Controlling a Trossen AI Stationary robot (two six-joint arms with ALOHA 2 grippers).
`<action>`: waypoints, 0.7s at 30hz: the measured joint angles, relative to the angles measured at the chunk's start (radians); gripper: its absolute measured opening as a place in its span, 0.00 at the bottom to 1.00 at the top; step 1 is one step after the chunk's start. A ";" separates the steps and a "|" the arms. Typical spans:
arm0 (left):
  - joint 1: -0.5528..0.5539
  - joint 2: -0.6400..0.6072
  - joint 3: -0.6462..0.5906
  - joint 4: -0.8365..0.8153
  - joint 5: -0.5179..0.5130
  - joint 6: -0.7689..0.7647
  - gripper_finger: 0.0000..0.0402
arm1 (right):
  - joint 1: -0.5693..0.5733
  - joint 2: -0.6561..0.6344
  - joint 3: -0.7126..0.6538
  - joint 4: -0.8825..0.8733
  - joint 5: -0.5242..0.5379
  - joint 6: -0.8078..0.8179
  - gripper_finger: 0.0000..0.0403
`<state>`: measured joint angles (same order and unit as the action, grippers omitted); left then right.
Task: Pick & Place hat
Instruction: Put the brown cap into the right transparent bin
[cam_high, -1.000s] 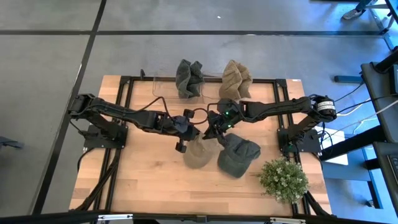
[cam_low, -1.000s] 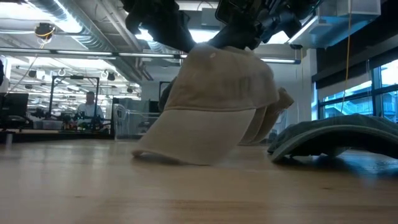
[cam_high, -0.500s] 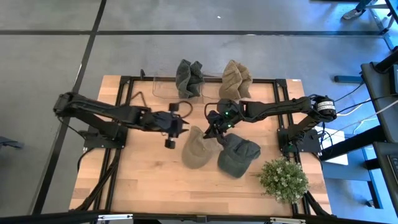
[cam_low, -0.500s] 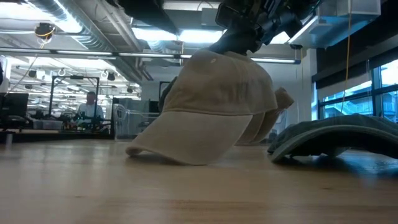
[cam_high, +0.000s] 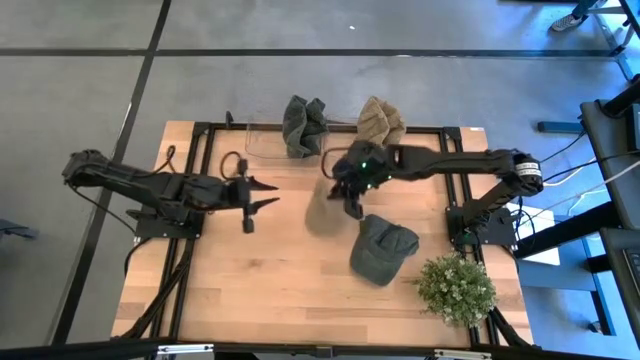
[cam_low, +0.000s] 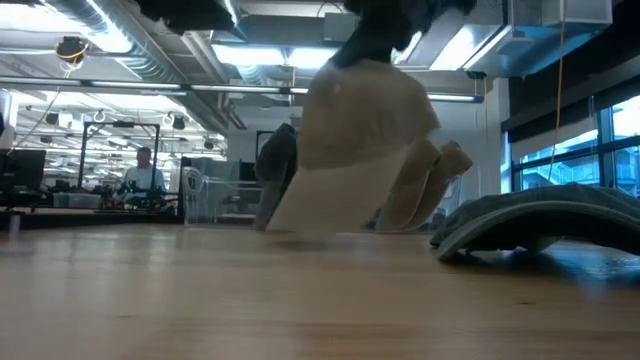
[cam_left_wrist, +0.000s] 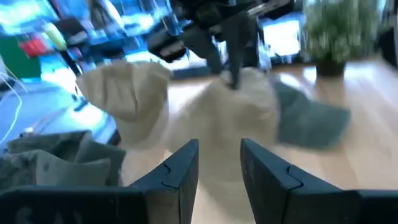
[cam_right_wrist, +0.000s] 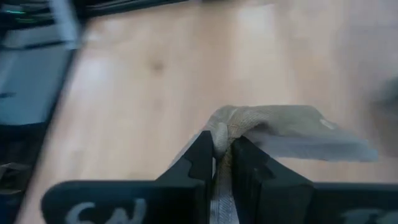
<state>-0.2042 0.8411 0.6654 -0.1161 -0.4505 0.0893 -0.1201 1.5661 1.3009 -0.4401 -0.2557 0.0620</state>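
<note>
Two arms are mine, and only one is busy. My right gripper (cam_high: 347, 197) is pinched tight on the tan hat (cam_high: 322, 208), near the middle of the table (cam_high: 250, 290), a bit toward the far side. The wrist picture shows the cloth squeezed between my fingers (cam_right_wrist: 202, 158). The hat hangs from my grip, with its brim low by the wood.

I think I am carrying it toward the far edge, where a green hat (cam_high: 305, 125) and another tan hat (cam_high: 380, 120) sit. To do this well, I should keep my squeeze firm, lift so the brim clears the wood, and go slowly so the hat does not swing.

My left gripper (cam_high: 262, 194) is on the left side, apart from the hat, fingers spread and holding nothing.

Another green cap (cam_high: 383, 250) lies near the plant (cam_high: 456, 287).

Hard to make out: whether the brim touches the wood, and where the hat should land.
</note>
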 joint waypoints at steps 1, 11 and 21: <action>0.002 -0.024 -0.034 0.049 -0.001 0.001 0.28 | -0.004 -0.003 0.046 -0.061 0.051 -0.015 0.09; 0.009 -0.090 -0.151 0.196 0.003 0.000 0.28 | -0.055 -0.006 0.476 -0.470 0.488 -0.059 0.09; 0.009 -0.059 -0.151 0.196 0.006 0.001 0.27 | -0.236 -0.003 0.559 -0.497 0.570 -0.071 0.09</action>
<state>-0.1947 0.7817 0.5148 0.0795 -0.4450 0.0902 -0.3563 1.5627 1.8595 -0.9371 0.3139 -0.0086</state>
